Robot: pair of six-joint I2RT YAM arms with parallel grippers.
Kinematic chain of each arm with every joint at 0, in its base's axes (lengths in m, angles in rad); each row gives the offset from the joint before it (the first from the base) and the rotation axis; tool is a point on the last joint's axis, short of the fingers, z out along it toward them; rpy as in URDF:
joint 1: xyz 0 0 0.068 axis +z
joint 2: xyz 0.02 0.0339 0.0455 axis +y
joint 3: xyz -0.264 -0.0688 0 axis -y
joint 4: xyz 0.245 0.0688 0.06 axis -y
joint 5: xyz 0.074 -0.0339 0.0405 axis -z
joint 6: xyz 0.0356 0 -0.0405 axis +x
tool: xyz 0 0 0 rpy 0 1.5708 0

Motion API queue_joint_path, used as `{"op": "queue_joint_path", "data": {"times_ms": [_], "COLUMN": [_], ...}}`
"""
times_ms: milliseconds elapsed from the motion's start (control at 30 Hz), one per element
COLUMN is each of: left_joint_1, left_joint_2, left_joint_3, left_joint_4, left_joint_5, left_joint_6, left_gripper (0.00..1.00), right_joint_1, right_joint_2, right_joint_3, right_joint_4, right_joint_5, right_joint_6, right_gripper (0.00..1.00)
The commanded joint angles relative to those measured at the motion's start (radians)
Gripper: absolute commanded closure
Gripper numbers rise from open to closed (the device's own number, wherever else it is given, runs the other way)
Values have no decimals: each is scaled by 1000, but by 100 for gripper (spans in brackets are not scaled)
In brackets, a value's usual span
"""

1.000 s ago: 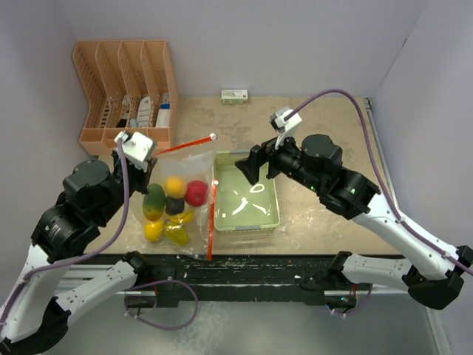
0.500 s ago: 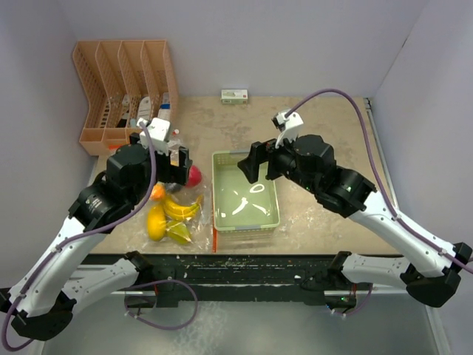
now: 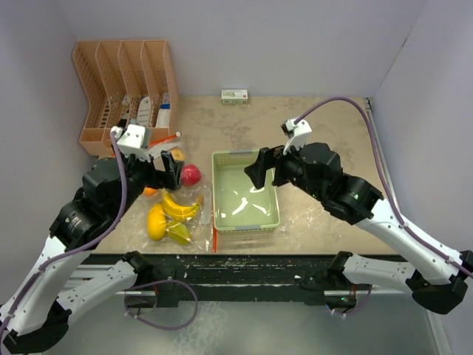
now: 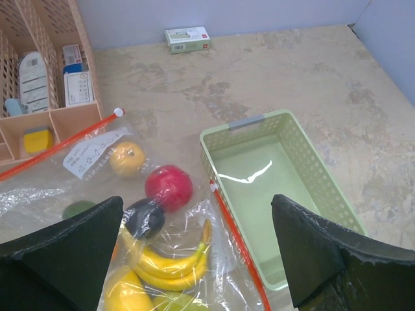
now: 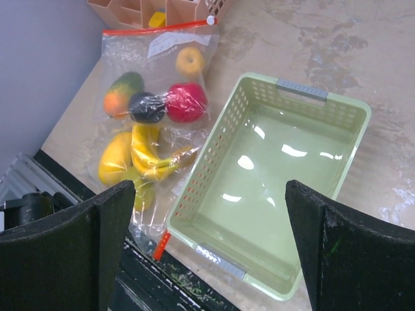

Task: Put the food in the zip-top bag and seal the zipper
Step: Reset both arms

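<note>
**Top view:** On the mottled beige bench (image 3: 325, 133), the glossy toy fruit (image 3: 177, 208) lies inside two crinkly clear zip-top bags (image 3: 196, 225). The bags sit just left of the pale green plastic tray (image 3: 216, 194), which holds nothing. The left claw (image 3: 170, 168) hangs released over the far bag. The right claw (image 3: 258, 168), also released and empty, hovers above the tray's far end. One thin orange-red zipper strip (image 3: 214, 238) runs along the tray's left wall.

**Left wrist view:** The fingers are spread wide with nothing between them. Under the film lie the small orange (image 4: 126, 159), red apple (image 4: 168, 188), dark purple fruit (image 4: 144, 219) and yellow bananas (image 4: 170, 260). The other bag's strip slants away toward the orange slotted organiser (image 4: 61, 122), well apart from the first.

**Right wrist view:** The tray is bare, and the bags beside it also hold the yellow mango (image 5: 111, 159) and green-red mango (image 5: 120, 91).

Filling looks done, and sealing appears to be what remains. It would go best with the two bags taken one at a time. One claw could then pin an end while the other presses along the strip itself, clear of the fruit, since the slick film may slide.
</note>
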Motion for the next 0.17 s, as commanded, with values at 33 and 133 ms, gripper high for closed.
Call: {"op": "queue_joint_path", "data": {"times_ms": [33, 133], "left_joint_1": [2, 2], "left_joint_2": [18, 26], "left_joint_3": [-10, -19], "left_joint_4": [1, 6], "left_joint_5": [23, 29], "left_joint_6": [-12, -9], "left_gripper": [1, 1], "right_joint_1": [-2, -2], "right_joint_2": [-34, -41], "right_joint_3": [-10, -15], "right_joint_4": [-26, -39], "right_joint_5": [14, 27], "right_joint_6": [27, 43], "right_gripper": [1, 0]}}
